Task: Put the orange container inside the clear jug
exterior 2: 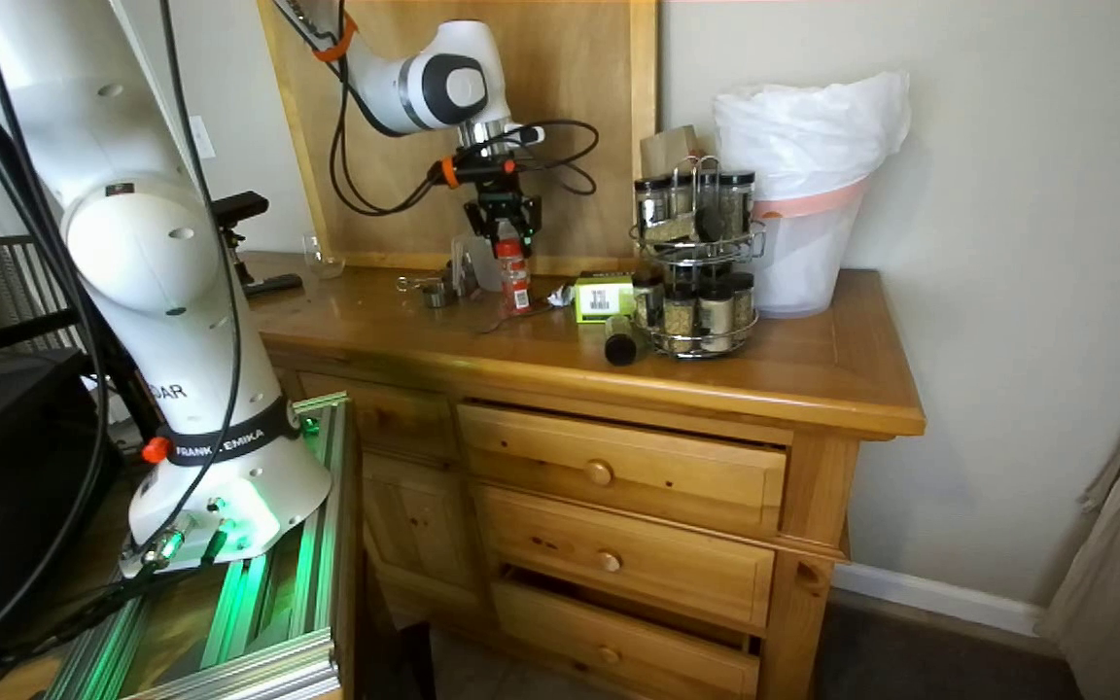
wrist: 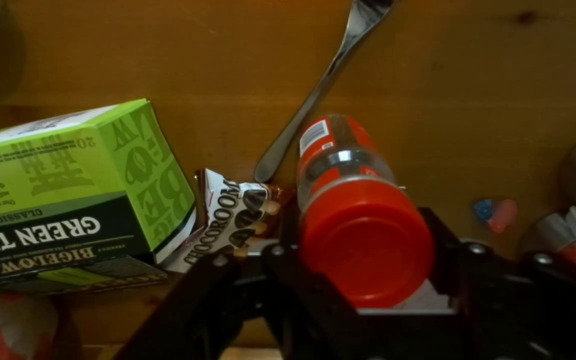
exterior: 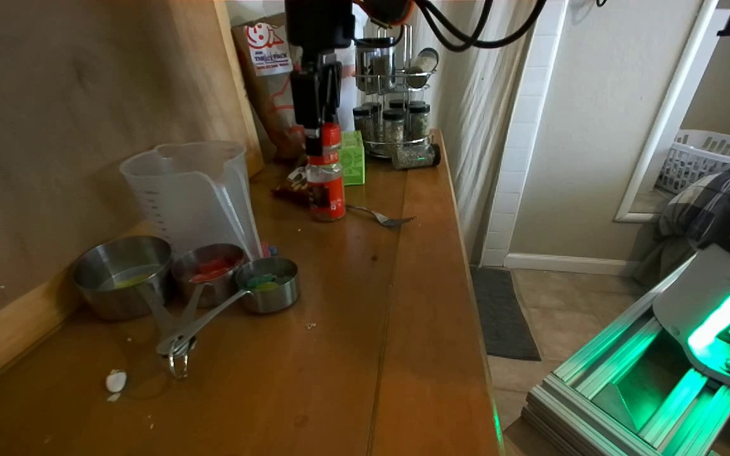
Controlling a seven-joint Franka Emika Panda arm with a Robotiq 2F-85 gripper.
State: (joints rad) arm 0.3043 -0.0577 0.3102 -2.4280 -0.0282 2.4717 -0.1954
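1) Currently claw is grasping orange container, fingers pressing on both sides of its red cap
2) Container is extending down from claw, roughly upright in an exterior view; whether its base is touching wooden top is not showing clearly
3) Clear jug is standing upright, near claw but apart from it and from container
4) Measuring cups are sitting past claw on jug's side, holding red, green and yellow bits
5) Green tea box is sitting on claw's opposite side from jug; snack packet is lying just beside box, partly hidden by claw in wrist view
6) Fork is lying lower than claw
7) Spice rack is standing beyond tea box from claw
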